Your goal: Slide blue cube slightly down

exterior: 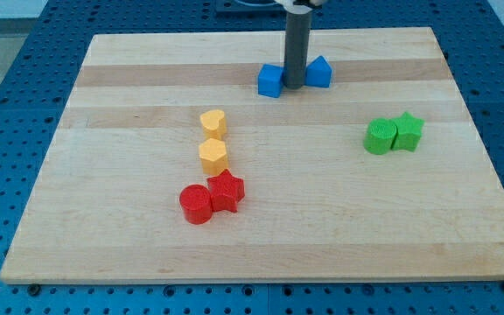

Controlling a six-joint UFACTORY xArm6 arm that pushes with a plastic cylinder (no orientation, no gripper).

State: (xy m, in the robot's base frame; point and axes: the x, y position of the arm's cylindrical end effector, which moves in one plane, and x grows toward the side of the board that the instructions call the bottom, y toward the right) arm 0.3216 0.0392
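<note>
The blue cube (271, 80) sits near the view's top, a little right of centre on the wooden board (129, 245). My tip (294, 86) stands right beside the cube's right side, in the narrow gap between it and a second blue block (319, 72) with a peaked top. The dark rod rises straight up from there and leaves the view at the top. The tip looks to be touching or nearly touching both blue blocks.
A yellow heart-shaped block (213, 122) and a yellow hexagonal block (213, 156) stand in a column left of centre. Below them are a red cylinder (195, 204) and a red star (227, 190). Two green blocks (378, 136) (408, 130) sit at the right.
</note>
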